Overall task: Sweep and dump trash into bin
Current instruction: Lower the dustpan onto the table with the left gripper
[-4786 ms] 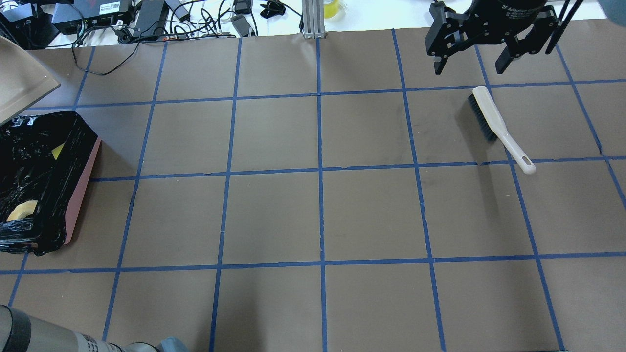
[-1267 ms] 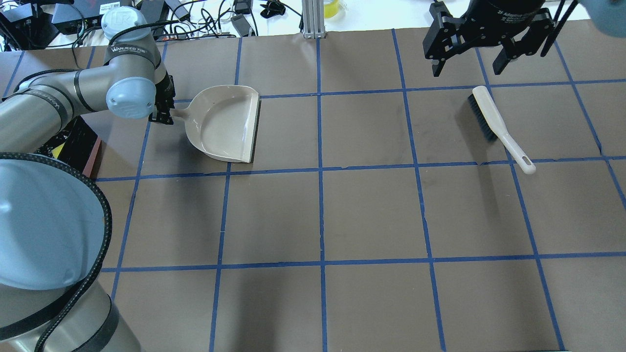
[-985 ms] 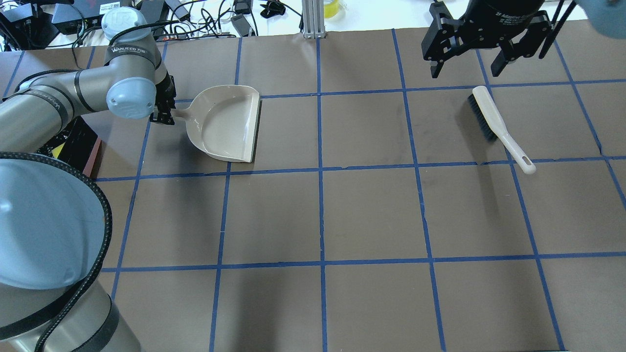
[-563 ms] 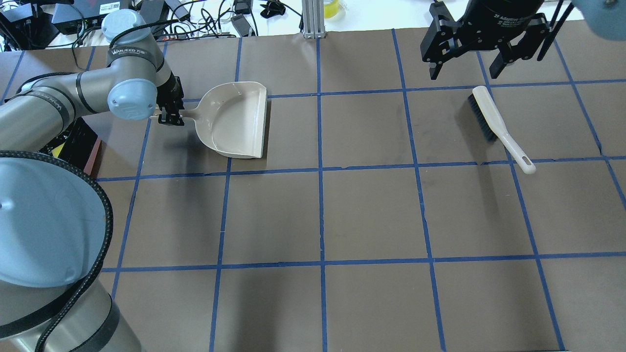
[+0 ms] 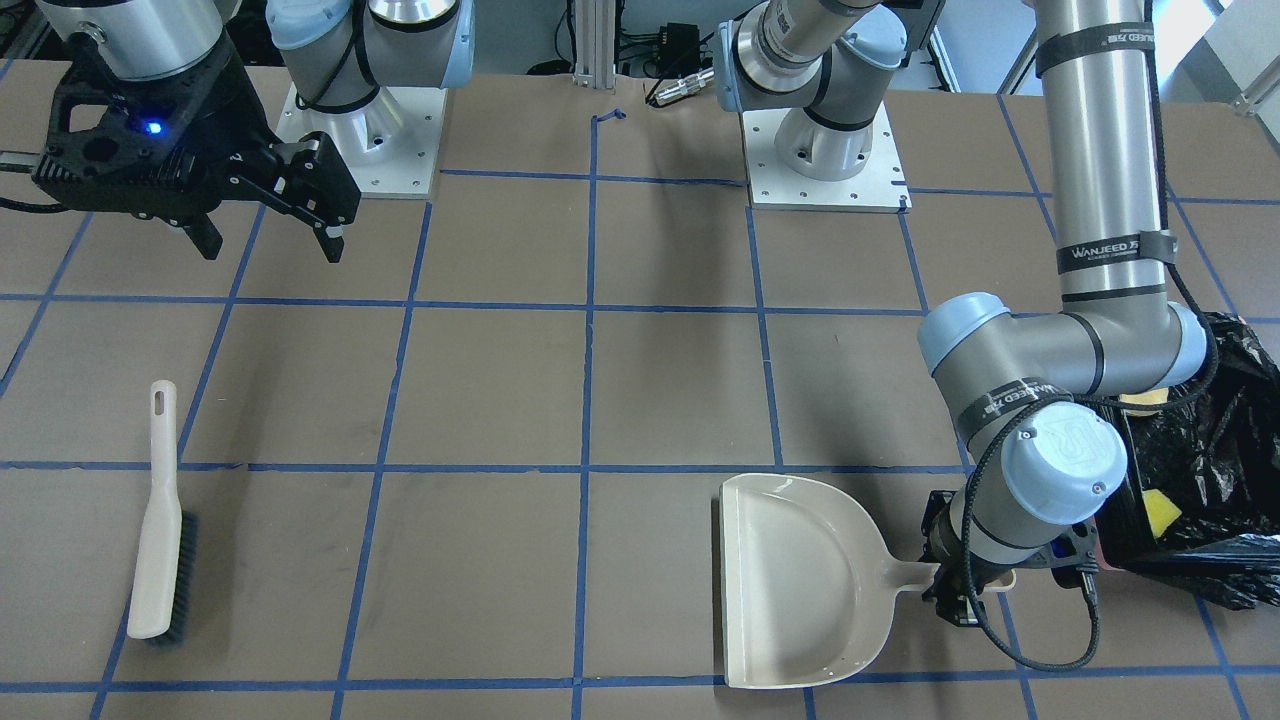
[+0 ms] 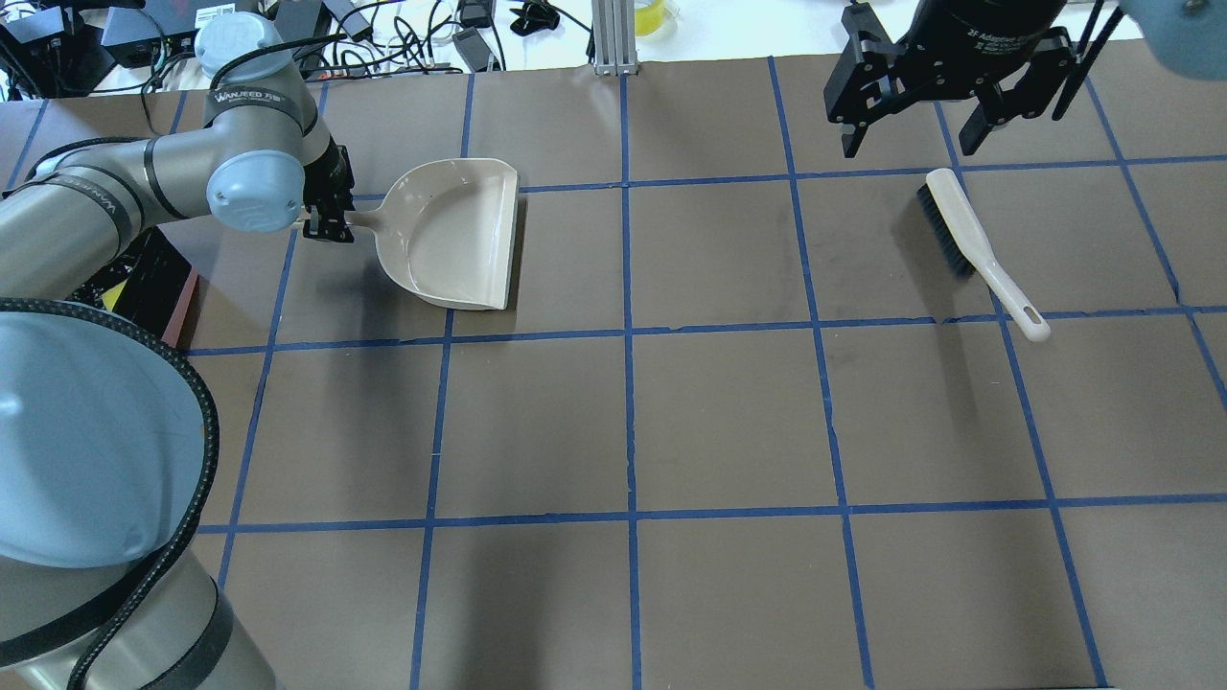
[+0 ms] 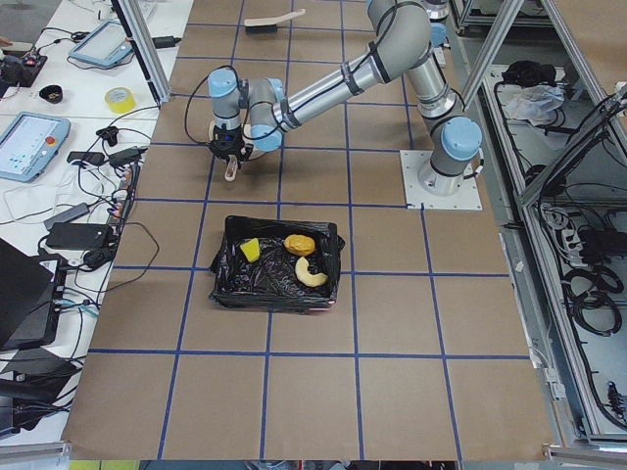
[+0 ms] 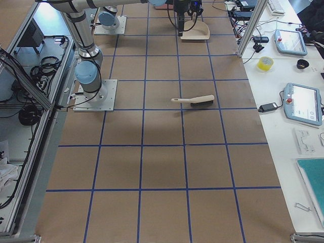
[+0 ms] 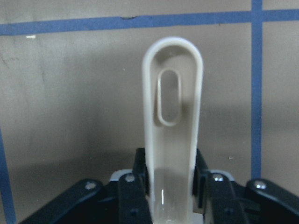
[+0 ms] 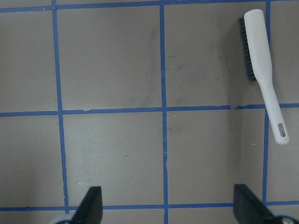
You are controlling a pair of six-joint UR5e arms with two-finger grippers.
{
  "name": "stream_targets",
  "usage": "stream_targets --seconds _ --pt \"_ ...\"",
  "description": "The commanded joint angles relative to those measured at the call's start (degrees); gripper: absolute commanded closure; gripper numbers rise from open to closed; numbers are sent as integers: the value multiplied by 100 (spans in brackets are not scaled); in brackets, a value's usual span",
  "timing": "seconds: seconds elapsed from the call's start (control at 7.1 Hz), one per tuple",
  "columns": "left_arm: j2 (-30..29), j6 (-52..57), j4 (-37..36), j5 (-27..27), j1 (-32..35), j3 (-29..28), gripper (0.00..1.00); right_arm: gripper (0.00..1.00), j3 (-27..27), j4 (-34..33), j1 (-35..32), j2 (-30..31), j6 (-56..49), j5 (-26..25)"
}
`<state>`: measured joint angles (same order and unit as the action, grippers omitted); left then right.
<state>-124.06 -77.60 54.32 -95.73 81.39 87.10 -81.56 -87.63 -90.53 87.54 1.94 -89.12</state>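
My left gripper point(image 6: 326, 225) is shut on the handle point(image 9: 173, 93) of the empty beige dustpan point(image 6: 451, 235), which lies flat at table level right of the bin. The bin point(image 7: 227, 284), pink with a black bag, holds the yellow wedge point(image 7: 251, 250), the bread roll point(image 7: 300, 244) and the croissant piece point(image 7: 312, 273). In the front-facing view the bin point(image 5: 1230, 470) sits behind the left arm, beside the gripper point(image 5: 955, 590) and the dustpan point(image 5: 790, 585). My right gripper point(image 6: 911, 149) is open and empty, raised just beyond the brush point(image 6: 968, 240).
The brush point(image 5: 160, 520) lies on the brown, blue-taped table, also seen from the right wrist point(image 10: 261, 70). Cables and boxes point(image 6: 288, 38) and a metal post point(image 6: 613, 38) line the far edge. My left arm's elbow point(image 6: 86, 431) fills the overhead view's near left.
4.8 s ago the dustpan was tilted at the far left above the bin; it now sits level right of the bin, shifted slightly left within the last second. The right gripper barely moved.
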Motion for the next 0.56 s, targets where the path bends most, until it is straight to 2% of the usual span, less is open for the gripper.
stream_targets --seconds 0.0,0.14,0.42 --pt "22 113 0 -16 -1 9 75 0 0 0 0 -9 -10 0" --pt "74 488 -17 -42 -1 0 57 0 0 0 0 -9 -10 0" --pt "75 535 -9 -470 -1 18 37 0 0 0 0 -9 -18 0"
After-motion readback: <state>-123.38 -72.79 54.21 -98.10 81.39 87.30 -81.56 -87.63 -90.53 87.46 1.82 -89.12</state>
